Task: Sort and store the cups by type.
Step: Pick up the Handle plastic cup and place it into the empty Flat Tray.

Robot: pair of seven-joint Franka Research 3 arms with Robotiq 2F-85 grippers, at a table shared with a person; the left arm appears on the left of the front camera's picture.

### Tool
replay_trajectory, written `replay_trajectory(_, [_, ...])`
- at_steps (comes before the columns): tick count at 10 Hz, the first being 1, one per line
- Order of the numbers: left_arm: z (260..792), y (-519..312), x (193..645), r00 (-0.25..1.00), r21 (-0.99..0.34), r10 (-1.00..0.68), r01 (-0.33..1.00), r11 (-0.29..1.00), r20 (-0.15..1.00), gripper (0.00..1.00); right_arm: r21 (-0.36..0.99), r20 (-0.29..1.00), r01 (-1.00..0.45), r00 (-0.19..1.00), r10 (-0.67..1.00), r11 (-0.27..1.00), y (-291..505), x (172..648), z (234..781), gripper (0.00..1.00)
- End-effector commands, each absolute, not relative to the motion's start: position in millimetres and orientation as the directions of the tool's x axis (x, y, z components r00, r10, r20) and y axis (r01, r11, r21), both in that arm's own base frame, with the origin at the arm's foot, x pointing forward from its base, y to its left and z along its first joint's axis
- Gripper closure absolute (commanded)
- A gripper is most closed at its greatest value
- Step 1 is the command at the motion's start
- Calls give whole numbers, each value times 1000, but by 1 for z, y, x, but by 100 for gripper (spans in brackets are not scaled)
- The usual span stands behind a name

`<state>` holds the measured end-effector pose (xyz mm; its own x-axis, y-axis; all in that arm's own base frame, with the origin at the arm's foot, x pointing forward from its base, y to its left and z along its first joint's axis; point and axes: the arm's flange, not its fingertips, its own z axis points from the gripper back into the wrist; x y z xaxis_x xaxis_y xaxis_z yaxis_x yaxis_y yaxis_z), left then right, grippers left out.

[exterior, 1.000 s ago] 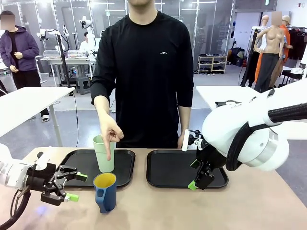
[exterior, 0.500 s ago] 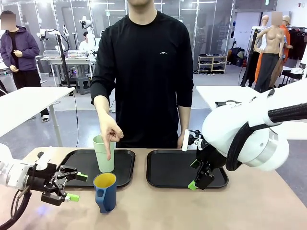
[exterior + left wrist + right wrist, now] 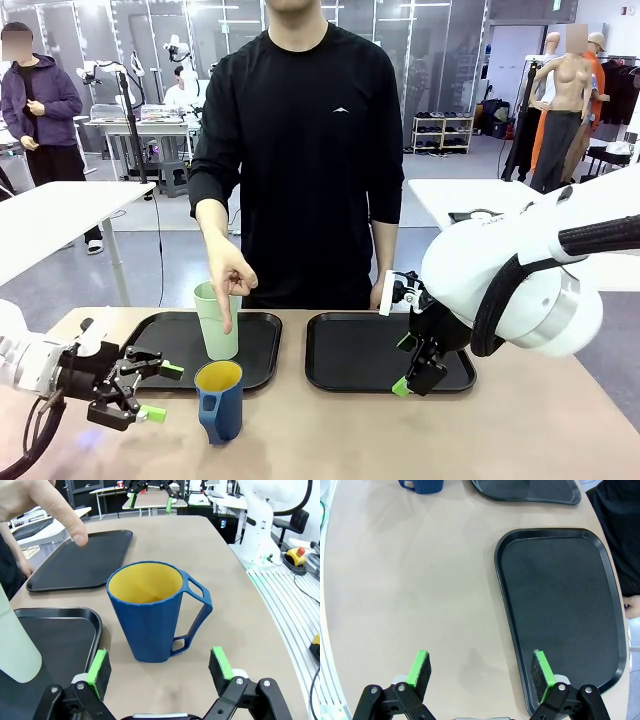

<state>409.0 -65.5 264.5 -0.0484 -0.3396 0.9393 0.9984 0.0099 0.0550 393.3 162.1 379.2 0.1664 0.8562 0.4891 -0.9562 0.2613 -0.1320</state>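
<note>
A tall mint-green tumbler (image 3: 216,322) stands on the left black tray (image 3: 165,345), and the person's hand (image 3: 230,285) points a finger down at its side. The dark blue mug (image 3: 220,400) with a yellow inside stands on the table just in front of that tray. My left gripper (image 3: 162,391) is open, level with the mug and just left of it. In the left wrist view the mug (image 3: 150,615) stands upright just beyond the open left gripper (image 3: 160,672), handle to the right, with the tumbler (image 3: 15,650) at the left edge. My right gripper (image 3: 404,365) hangs open over the right tray (image 3: 350,365).
In the right wrist view the open right gripper (image 3: 480,667) straddles the near edge of the right tray (image 3: 560,610), with bare table to its left. The person stands at the far side. The table's front edge is out of the front view.
</note>
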Motion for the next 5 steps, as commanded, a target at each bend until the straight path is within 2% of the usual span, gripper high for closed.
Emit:
replay_trajectory(1, [255, -78, 418, -43, 52, -345, 998, 20, 938, 0, -139, 488, -952, 174, 855, 273, 163, 392, 377, 0])
replay_trajectory(5, [243, -100, 428, -20, 38, -334, 998, 47, 943, 0, -139, 488, -952, 174, 855, 273, 163, 392, 377, 0])
